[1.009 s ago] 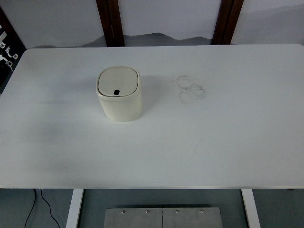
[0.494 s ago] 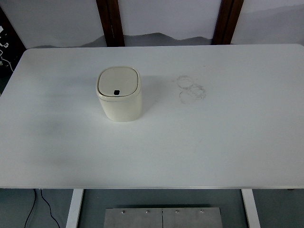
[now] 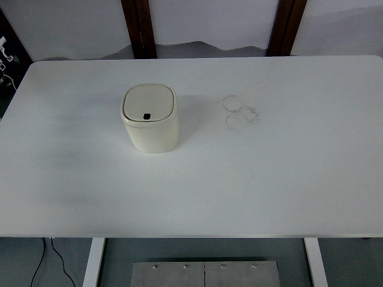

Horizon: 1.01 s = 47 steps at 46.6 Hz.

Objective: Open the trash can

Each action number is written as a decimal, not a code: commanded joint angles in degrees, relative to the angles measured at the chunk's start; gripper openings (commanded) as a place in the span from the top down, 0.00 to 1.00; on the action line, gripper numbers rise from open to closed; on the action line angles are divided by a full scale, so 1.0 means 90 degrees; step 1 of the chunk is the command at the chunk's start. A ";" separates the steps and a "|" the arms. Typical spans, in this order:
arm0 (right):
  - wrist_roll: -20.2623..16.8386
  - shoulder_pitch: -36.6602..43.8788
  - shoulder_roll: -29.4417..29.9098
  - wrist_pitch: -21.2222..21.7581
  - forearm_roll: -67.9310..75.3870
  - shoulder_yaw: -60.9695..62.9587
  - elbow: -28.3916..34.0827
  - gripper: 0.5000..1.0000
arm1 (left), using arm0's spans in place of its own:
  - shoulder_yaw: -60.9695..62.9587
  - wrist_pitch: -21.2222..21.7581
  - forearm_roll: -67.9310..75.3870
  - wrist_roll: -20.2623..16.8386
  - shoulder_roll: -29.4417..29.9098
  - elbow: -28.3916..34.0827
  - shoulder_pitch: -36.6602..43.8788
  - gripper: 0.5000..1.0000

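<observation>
One object stands on the white surface (image 3: 287, 179): a small cream trash can (image 3: 150, 119), upright, left of centre and nearer the far edge than the near one. Its rounded square lid (image 3: 149, 103) lies flat and closed, with a small dark button (image 3: 146, 116) near the lid's front edge. To the right of the can, apart from it, faint grey ring marks (image 3: 240, 111) overlap on the surface. Two dark brown posts (image 3: 139, 27) rise behind the far edge, one above the can and one further right. Below the near edge a black cable (image 3: 57, 257) hangs at the left beside a white leg (image 3: 94, 262), and a grey metal plate (image 3: 204, 274) sits at the bottom centre. Only a small part of the robot's left hand, and nothing of the right, appears in the top view, so whether each is released or clenched cannot be told.
</observation>
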 commanded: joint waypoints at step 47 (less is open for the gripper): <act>0.0001 0.0000 0.0000 0.0003 0.0004 -0.0003 0.0000 0.01 | 0.1521 -0.0011 0.3727 0.0463 -0.0868 -0.0063 -0.2754 0.00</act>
